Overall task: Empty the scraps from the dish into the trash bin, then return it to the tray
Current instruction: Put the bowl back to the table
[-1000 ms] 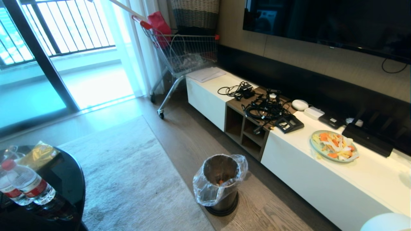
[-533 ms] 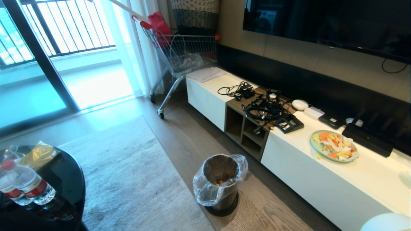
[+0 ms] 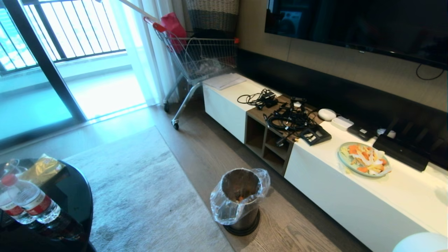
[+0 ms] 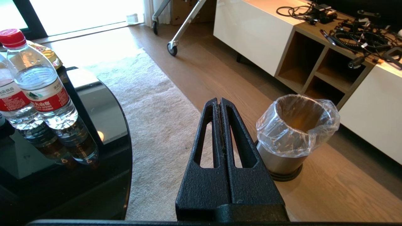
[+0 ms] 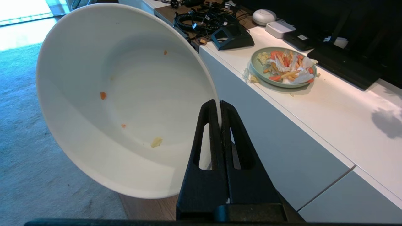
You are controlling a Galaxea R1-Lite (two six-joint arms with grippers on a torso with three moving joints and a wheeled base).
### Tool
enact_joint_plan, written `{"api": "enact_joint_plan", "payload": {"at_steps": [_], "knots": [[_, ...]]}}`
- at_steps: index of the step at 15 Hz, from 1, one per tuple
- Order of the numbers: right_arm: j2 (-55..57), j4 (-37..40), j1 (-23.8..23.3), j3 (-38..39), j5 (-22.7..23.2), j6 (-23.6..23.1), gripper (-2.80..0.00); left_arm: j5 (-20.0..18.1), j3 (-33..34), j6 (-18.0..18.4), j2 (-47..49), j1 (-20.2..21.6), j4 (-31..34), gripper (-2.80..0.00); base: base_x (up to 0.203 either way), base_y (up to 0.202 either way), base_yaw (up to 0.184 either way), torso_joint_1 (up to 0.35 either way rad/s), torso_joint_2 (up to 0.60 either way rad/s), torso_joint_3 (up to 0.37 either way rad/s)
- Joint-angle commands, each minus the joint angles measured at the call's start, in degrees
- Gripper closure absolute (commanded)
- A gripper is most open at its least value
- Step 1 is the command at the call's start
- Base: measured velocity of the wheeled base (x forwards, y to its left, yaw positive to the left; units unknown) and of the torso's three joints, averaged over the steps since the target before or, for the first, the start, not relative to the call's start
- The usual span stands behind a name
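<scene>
Right gripper [image 5: 220,108]: jaws pressed together on the rim of the dish [image 5: 125,94], which it holds tipped on its side with the mouth facing the wrist camera. The dish is nearly empty; of the scraps [image 5: 156,142] only a few crumbs cling to the inner wall, one pale piece low in the bowl and small orange specks higher up. In the head view a sliver of the dish's white rim shows at about 5 o'clock, at the frame's lower right corner.

Left gripper [image 4: 220,103]: jaws fully closed, holding nothing, pointing toward the floor between the rug and the trash bin [image 3: 240,199].

Trash bin: upright on the wooden floor near the centre of the head view, slightly toward 6 o'clock, its clear liner folded over the rim; some orange pieces lie at its bottom. It stands just in front of the white cabinet [image 3: 367,206].

Cabinet top, at about 3 o'clock: a pale-green plate [image 3: 364,159] heaped with mixed orange, white and yellow pieces. Tangled black cables [image 3: 288,119] lie beyond it, toward 1 o'clock.

At 8 o'clock: a round black tabletop [image 3: 75,196] bearing water bottles [image 3: 31,201] with red labels. A shopping cart [image 3: 199,59] stands at 12 o'clock. The tray appears in no view.
</scene>
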Motion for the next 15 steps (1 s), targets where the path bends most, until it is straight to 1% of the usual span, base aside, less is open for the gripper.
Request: {"api": "enact_joint_plan", "payload": {"at_steps": [1,11,12,15], "knots": [[0.1,0.0,0.0,0.0,0.0,0.0,0.0,0.0,0.0,0.0,0.0,0.0,0.0,0.0,0.0,0.0,0.0,0.0,0.0,0.0],[0.1,0.0,0.0,0.0,0.0,0.0,0.0,0.0,0.0,-0.1,0.0,0.0,0.0,0.0,0.0,0.0,0.0,0.0,0.0,0.0],[0.1,0.0,0.0,0.0,0.0,0.0,0.0,0.0,0.0,-0.1,0.0,0.0,0.0,0.0,-0.086,0.0,-0.004,0.007,0.0,0.007],[0.1,0.0,0.0,0.0,0.0,0.0,0.0,0.0,0.0,0.0,0.0,0.0,0.0,0.0,-0.18,0.0,-0.002,0.003,0.0,0.002]]}}
